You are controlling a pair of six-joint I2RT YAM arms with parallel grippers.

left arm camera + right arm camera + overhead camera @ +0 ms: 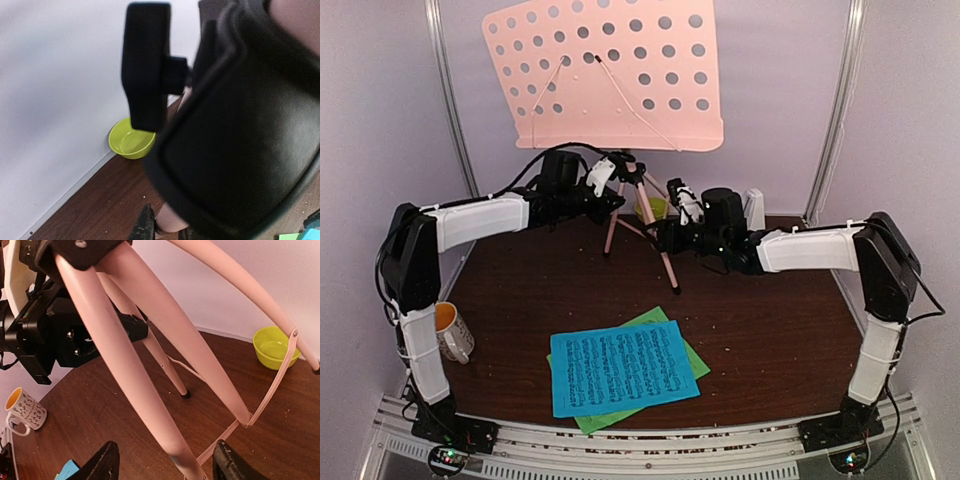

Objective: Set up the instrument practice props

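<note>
The step in hand is to stand the music stand [605, 75] firmly at the back of the counter [770, 330]. The left hand [609, 178] is closed on its stem (as far as I can see). The right hand [165, 465] is open around one tripod leg [150, 365]. Next, I judge, it must close gently and adjust this leg.

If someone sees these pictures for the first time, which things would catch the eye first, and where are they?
The pink perforated music stand rises tall at the back centre of the table, and both arms reach to its lower part. The right gripper stands open around one tripod leg. Near the front edge, a blue music sheet lies on top of a green music sheet.
</note>
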